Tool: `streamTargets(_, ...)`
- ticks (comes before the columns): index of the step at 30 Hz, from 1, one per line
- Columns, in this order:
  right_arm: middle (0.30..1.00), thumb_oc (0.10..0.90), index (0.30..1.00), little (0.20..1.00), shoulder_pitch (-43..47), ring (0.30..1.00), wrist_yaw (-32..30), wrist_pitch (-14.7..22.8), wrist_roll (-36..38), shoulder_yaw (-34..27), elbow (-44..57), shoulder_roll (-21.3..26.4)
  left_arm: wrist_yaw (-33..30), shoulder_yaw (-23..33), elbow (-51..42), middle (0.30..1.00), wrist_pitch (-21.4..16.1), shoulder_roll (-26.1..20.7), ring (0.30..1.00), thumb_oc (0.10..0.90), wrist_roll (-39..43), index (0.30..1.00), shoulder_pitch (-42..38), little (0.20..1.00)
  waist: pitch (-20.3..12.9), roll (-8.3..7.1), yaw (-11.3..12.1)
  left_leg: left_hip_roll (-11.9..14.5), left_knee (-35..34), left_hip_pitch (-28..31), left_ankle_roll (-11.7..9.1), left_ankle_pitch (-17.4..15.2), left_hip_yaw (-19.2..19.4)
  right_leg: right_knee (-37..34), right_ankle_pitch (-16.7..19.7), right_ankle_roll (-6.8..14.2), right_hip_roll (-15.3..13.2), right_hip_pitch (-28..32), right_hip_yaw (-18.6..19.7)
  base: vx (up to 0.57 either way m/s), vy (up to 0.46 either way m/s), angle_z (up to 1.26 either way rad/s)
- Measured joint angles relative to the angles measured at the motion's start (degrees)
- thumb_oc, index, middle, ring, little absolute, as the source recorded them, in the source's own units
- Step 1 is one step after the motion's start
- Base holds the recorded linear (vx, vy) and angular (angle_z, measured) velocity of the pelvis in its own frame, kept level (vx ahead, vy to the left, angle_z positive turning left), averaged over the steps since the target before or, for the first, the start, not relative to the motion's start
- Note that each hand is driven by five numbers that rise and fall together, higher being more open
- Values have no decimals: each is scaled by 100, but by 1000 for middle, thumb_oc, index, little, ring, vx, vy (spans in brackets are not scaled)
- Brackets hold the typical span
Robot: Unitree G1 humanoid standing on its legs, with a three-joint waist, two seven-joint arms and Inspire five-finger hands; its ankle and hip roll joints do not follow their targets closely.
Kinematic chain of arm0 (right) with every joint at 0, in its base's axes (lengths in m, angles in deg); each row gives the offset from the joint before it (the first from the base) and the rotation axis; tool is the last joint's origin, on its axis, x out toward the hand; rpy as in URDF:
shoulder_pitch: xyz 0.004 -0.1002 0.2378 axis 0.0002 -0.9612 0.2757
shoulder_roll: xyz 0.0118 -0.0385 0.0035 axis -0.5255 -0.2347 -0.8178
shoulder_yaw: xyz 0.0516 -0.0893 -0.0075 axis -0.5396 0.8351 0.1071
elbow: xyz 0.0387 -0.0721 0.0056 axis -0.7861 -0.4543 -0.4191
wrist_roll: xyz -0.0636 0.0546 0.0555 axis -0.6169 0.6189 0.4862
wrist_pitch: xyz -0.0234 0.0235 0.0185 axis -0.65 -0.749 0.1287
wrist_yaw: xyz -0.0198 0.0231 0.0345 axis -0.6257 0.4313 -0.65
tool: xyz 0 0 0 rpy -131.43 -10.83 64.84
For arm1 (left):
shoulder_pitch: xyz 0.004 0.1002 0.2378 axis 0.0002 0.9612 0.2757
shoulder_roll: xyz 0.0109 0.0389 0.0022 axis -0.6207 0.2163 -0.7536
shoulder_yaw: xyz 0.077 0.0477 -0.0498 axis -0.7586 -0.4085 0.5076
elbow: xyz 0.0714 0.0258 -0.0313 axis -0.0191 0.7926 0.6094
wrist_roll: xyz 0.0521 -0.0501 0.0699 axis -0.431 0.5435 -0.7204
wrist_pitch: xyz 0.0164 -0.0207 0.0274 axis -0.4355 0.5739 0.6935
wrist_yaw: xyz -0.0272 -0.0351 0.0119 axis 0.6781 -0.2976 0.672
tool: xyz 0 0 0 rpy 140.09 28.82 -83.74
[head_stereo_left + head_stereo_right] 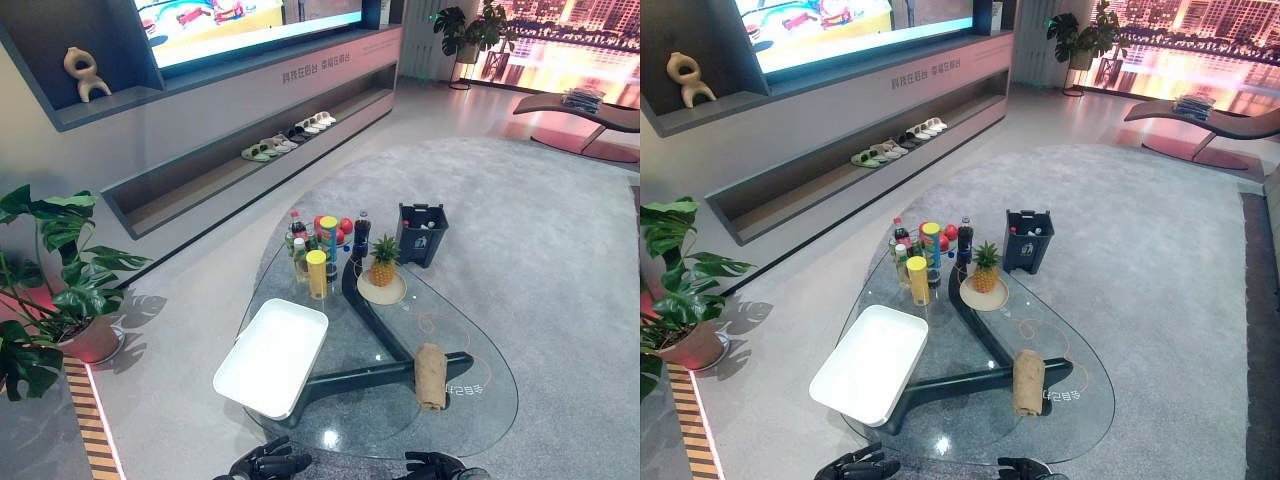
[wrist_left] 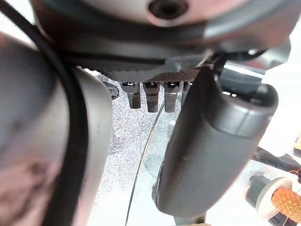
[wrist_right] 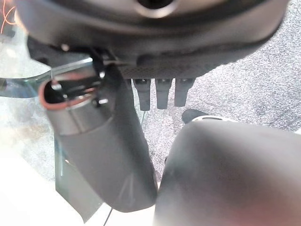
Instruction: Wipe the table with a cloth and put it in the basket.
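At frame centre, table: glass table (image 1: pixel 470 395) on a dark base, standing on a grey carpet (image 1: pixel 540 250)
Cloth: tan rolled cloth (image 1: pixel 431 375) lying on the glass at lower right of the frame, just above the base's right arm; nothing touches it
Basket: dark basket (image 1: pixel 421 234) at the table's far edge, right of centre, some small things inside, too small to tell
Tray: white tray (image 1: pixel 272 356) at lower left of the glass, well apart from the cloth
Pineapple: pineapple (image 1: pixel 383 263) on a round plate (image 1: pixel 397 293), centre frame, just left of the basket
Bottles: cluster of bottles (image 1: pixel 300 240) and a yellow can (image 1: pixel 317 274) left of the pineapple; red fruit among them
Left hand: left hand (image 1: pixel 268 463) at bottom edge, near side of the table; fingers loosely extended, holding nothing
Right hand: right hand (image 1: pixel 434 464) at bottom edge right of centre, below the cloth and apart from it; fingers relaxed, holding nothing
Surroundings: potted plant (image 1: pixel 50 290) at left edge; slippers (image 1: pixel 285 140) on the low shelf at upper centre
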Motion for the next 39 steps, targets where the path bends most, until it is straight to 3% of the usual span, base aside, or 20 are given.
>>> streamTargets(11, 900, 800, 900, 900, -30, 900, -169, 272, 5, 0, 72, 34, -126, 110, -10, 900, -12, 12, 900, 800, 277, 900, 24, 900, 112, 12, -1, 1, 32, -125, -3, 3, 11, 2, -2, 14, 5, -160, 36, 0, 0, 0)
streamTargets(22, 900, 800, 900, 900, -112, 900, -899, 522, 242, 138, 1219, 123, -203, -137, -299, 900, -114, 7, 900, 800, 313, 900, -38, 900, 530, 163, -13, 13, 53, -530, 13, 126, 44, 68, 60, -20, 25, -602, 95, -56, 0, -2)
streamTargets(26, 900, 800, 900, 900, 96, 900, -1418, 666, 478, 237, 1751, 130, -296, -208, -364, 900, -108, -1, 900, 800, 421, 900, -213, 900, 895, 199, -22, 21, 53, -739, 15, 212, 41, 89, 129, -25, 35, -816, 88, -92, -4, 1)
streamTargets(34, 900, 800, 900, 900, 407, 900, -2726, 856, 604, 242, 3028, 179, -539, -384, -684, 900, -93, -180, 900, 800, 535, 900, -498, 900, 1581, 29, -188, 26, 71, -1060, -34, 256, 82, 198, 170, -13, 32, -1189, 108, -41, -3, -1)
streamTargets(39, 900, 800, 900, 900, 731, 900, -3719, 896, 354, 231, 3457, 328, -568, -463, -702, 900, -90, -219, 900, 800, 557, 900, -930, 900, 2009, 5, -288, 6, 367, -1488, -33, 256, 106, 488, 151, 14, -7, -1602, 117, -39, 4, 0)
